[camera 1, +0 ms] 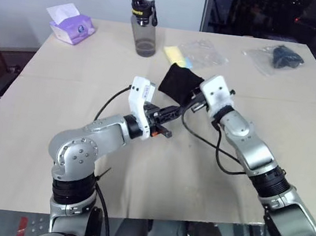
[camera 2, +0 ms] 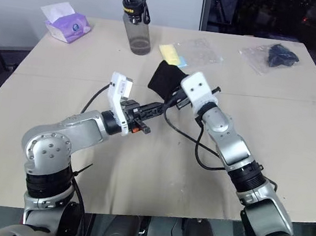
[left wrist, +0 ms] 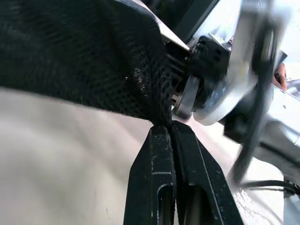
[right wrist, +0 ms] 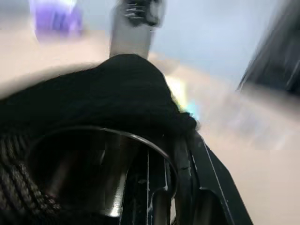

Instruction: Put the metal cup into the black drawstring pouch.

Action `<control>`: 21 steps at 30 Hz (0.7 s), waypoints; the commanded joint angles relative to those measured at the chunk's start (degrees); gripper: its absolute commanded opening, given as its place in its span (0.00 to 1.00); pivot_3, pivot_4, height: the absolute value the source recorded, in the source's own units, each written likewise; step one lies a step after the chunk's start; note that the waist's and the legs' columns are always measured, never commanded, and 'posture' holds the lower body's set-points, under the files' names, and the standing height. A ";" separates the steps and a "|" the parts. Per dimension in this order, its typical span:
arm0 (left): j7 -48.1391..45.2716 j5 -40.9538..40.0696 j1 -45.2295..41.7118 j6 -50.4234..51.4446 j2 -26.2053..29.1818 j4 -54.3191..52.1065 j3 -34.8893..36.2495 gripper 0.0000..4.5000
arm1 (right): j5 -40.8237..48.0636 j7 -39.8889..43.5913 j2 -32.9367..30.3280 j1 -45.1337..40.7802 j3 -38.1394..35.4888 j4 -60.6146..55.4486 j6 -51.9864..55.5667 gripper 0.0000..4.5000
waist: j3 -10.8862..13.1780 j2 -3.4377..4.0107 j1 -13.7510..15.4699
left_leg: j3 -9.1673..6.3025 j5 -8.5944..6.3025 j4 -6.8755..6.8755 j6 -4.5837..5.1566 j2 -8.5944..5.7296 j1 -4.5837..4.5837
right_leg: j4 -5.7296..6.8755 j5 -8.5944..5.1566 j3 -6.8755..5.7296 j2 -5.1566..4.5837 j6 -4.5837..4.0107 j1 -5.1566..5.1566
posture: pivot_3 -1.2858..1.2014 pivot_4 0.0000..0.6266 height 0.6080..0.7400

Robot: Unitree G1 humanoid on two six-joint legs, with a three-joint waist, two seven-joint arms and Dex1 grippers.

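Both grippers clamped on black drawstring pouch [camera 1: 180, 82], held above table [camera 1: 39, 131]. I pinch mouth edge with left gripper [left wrist: 169, 129]; right gripper [camera 1: 194, 101] grips opposite rim. Metal cup [right wrist: 101, 173] sits inside pouch mouth, apparently bagged.

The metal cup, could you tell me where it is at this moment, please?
The metal cup sits inside the black drawstring pouch, held above mid-table between the left gripper and right gripper.
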 commanded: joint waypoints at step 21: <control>0.99 -8.71 -1.04 -6.35 0.23 0.89 0.40 0.00 | 15.97 8.95 19.11 3.97 -23.42 -9.49 20.78 0.74 | 0.01 -0.01 1.25 | -0.15 0.00 -0.07 0.00 -0.02 -0.03 | -0.14 0.03 -0.03 -0.13 -0.03 0.03 | 0.52 0.24 1.00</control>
